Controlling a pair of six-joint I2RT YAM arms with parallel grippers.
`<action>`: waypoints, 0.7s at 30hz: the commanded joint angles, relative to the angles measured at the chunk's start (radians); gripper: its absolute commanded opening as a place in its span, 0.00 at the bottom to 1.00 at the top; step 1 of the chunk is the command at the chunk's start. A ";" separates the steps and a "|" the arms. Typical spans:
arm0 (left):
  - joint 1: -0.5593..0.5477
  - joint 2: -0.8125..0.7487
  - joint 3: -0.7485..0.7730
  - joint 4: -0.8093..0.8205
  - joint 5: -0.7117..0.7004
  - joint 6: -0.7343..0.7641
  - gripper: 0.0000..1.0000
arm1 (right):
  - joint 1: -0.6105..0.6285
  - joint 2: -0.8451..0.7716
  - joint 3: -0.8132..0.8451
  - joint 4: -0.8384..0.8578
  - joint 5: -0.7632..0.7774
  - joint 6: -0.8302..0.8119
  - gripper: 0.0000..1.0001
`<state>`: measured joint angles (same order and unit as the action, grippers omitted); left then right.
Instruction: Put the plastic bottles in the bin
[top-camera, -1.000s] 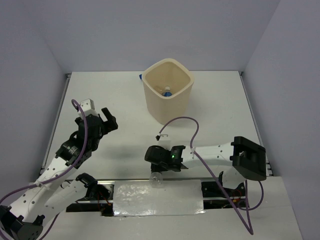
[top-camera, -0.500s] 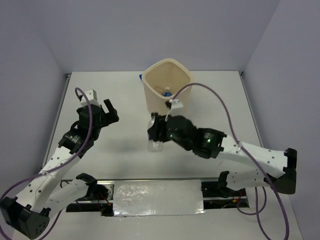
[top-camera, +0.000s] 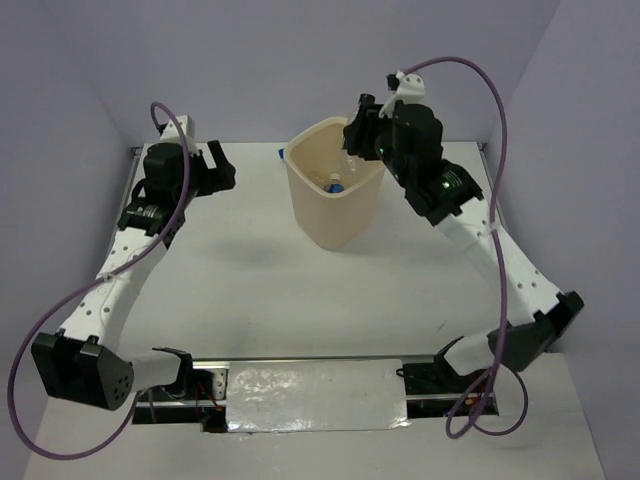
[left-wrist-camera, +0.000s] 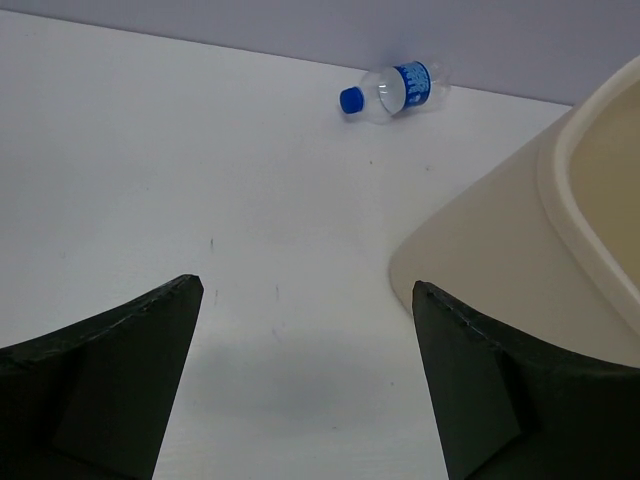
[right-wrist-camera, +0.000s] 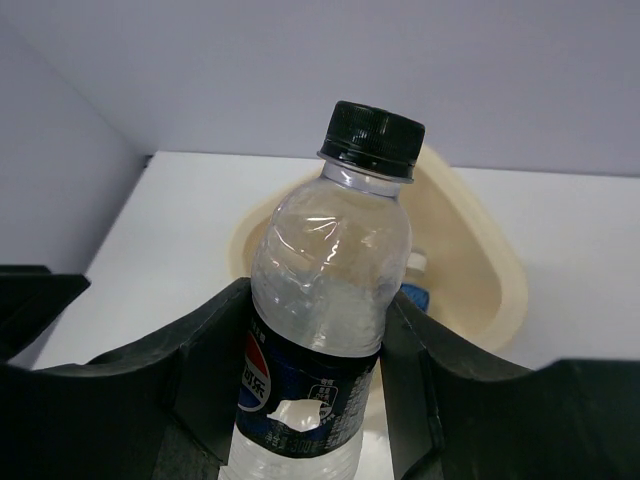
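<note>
My right gripper (right-wrist-camera: 318, 297) is shut on a clear bottle (right-wrist-camera: 328, 290) with a dark label and a black cap, held upright. In the top view the right gripper (top-camera: 358, 140) hangs over the far right rim of the cream bin (top-camera: 318, 215). The bin's mouth (right-wrist-camera: 492, 268) lies just beyond the held bottle, and a small bottle with a blue part (right-wrist-camera: 414, 292) rests inside. A blue-labelled, blue-capped bottle (left-wrist-camera: 395, 87) lies on its side by the back wall, left of the bin (left-wrist-camera: 520, 240). My left gripper (left-wrist-camera: 305, 287) is open and empty, above the table left of the bin.
The blue bottle's end (top-camera: 281, 153) peeks out behind the bin's far left corner in the top view. Grey walls close the table at the back and both sides. The left gripper (top-camera: 213, 168) hovers near the back left corner.
The right arm has carried the dark-labelled bottle from the near middle of the table up and back to above the bin. The left arm has stretched toward the far left.
</note>
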<state>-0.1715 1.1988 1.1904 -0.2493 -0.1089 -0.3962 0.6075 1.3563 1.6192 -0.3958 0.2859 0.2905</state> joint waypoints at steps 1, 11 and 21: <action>0.013 0.059 0.061 0.036 0.048 0.062 0.99 | -0.043 0.124 0.114 0.006 -0.065 -0.099 0.40; 0.024 0.220 0.173 0.082 0.182 0.175 0.99 | -0.104 0.288 0.266 -0.064 -0.174 -0.129 1.00; 0.069 0.560 0.497 0.078 0.369 0.342 0.99 | -0.163 0.073 0.113 -0.032 -0.183 -0.171 1.00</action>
<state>-0.1257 1.6798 1.5780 -0.1940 0.1734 -0.1310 0.4572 1.5135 1.7458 -0.4656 0.0921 0.1543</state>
